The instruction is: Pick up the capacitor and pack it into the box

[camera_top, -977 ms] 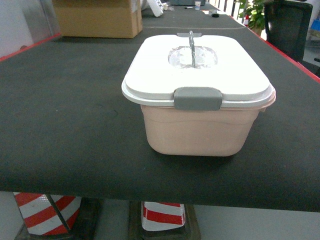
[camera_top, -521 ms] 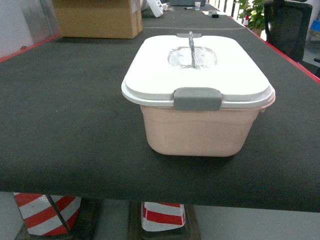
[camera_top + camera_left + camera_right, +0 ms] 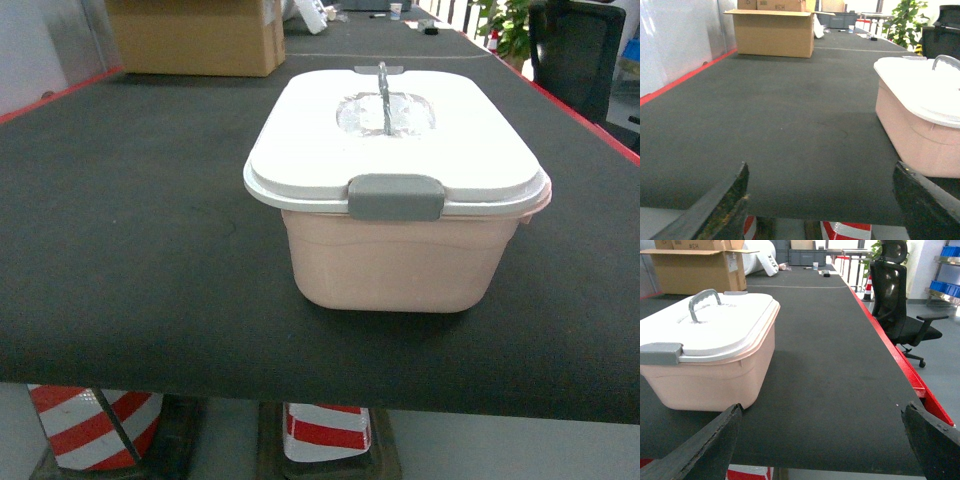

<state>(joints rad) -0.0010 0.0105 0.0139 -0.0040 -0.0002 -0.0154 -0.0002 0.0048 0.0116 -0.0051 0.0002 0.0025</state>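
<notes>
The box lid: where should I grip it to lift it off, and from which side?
Probably the grey handle standing upright at the middle of the white lid; come from above, fingers closing across its arch. The front clasp looks shut and likely needs releasing first.

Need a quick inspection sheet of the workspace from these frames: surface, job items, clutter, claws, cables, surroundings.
Surface: black mat table with a red edge, no spills seen.
Job's things: pink box upright near the front edge, white lid on, front grey clasp down, grey handle raised. No capacitor seen in any view.
Clutter: cardboard carton at the far end of the table; small items beyond it, too small to identify.
Claws: left claw open, empty, at the table's front edge, left of the box; right claw open, empty, right of the box.
Cables: nothing seen.
Surroundings: black office chair, potted plant, striped cones under the table.
</notes>
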